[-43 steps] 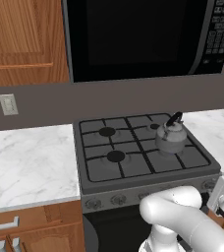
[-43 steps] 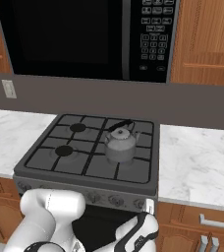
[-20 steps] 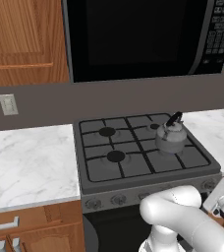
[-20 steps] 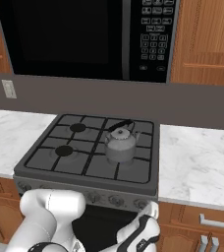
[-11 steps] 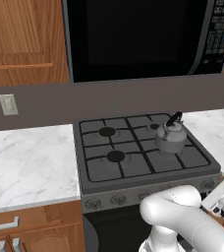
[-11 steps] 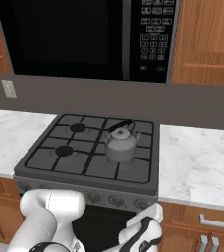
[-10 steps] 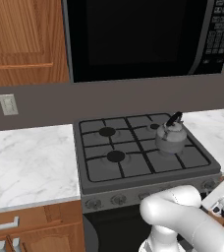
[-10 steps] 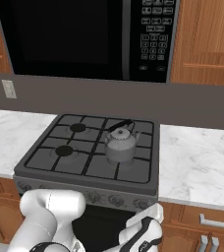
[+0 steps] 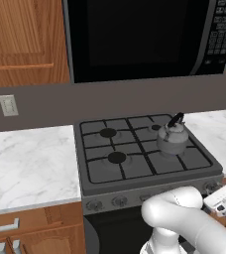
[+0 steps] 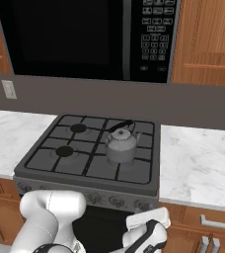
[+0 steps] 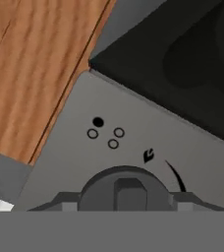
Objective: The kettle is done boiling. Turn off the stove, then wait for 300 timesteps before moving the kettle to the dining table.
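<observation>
sitting on the stove's (image 10: 60, 168) front right burner was the kettle (image 10: 120, 146), while the gripper (image 11: 126, 204) faced a front knob (image 11: 127, 189), its spread impossible to tell.

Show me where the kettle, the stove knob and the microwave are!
kettle (image 10: 121, 147): right base view, on its round grey body.
stove knob (image 11: 128, 192): hand view, on its raised middle bar.
microwave (image 9: 135, 37): left base view, on its dark door.
</observation>
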Motion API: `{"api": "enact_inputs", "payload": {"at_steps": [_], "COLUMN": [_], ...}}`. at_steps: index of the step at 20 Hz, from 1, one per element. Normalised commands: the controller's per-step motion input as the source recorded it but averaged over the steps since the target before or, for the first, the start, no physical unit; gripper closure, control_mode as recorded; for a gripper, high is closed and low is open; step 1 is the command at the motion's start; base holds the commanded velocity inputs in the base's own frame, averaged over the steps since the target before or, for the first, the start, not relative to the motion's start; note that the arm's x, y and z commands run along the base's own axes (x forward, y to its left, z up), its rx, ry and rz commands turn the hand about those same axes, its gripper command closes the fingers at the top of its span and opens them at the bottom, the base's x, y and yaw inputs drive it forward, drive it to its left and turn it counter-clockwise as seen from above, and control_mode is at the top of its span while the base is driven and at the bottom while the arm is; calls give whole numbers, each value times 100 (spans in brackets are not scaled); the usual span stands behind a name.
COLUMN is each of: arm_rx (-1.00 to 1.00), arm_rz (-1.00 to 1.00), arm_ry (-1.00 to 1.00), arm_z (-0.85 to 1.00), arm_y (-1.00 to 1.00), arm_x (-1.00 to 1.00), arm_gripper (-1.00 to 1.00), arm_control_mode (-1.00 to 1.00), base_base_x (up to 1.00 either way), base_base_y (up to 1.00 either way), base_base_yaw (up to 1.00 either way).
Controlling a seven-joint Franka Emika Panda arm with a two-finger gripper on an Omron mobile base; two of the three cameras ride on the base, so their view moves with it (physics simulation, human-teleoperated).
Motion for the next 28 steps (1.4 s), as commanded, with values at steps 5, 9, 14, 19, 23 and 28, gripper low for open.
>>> {"api": "enact_inputs", "payload": {"at_steps": [5, 9, 14, 19, 23, 28], "arm_rx": [29, 28, 23, 12, 2, 0], "arm_rz": [0, 0, 0, 0, 0, 0], "arm_ry": [0, 0, 0, 4, 1, 0], "arm_z": [0, 0, -2, -13, -11, 0], "arm_y": [-14, -13, -7, 0, 0, 0], "arm_x": [0, 0, 0, 0, 0, -10], "arm_gripper": [100, 100, 100, 100, -100, -100], "arm_control_mode": [-100, -100, -100, -100, -100, -100], "base_base_x": [0, 0, 0, 0, 0, 0], "base_base_y": [0, 0, 0, 0, 0, 0], "base_base_yaw": [0, 0, 0, 0, 0, 0]}}
